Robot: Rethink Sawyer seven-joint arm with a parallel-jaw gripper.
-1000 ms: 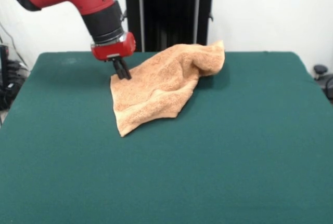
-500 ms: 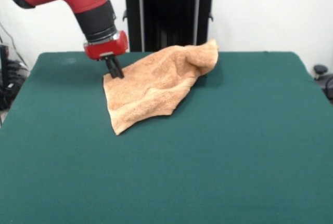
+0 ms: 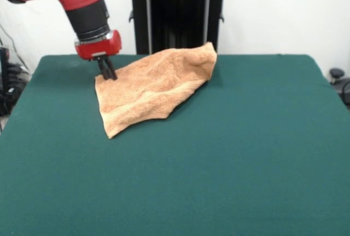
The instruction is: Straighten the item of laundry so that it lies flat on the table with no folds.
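Observation:
The light orange-tan terry towel [image 3: 150, 85] lies on the dark green table [image 3: 229, 154], left of centre and toward the far side. It is still creased, with a fold along its near right edge. My gripper [image 3: 107, 75] comes down from the upper left on the red and black arm and is shut on the towel's far left corner, just at the table surface. The towel's far right corner reaches toward the pedestal.
The black pedestal [image 3: 178, 11] stands behind the table's far edge. Dark cables and equipment [image 3: 8, 82] sit off the table's left side, and a small dark object [image 3: 336, 74] sits off the right side.
My gripper has moved left with the towel's corner in it, dragging the whole towel left. The raised hump at the far right is less bunched but still raised.

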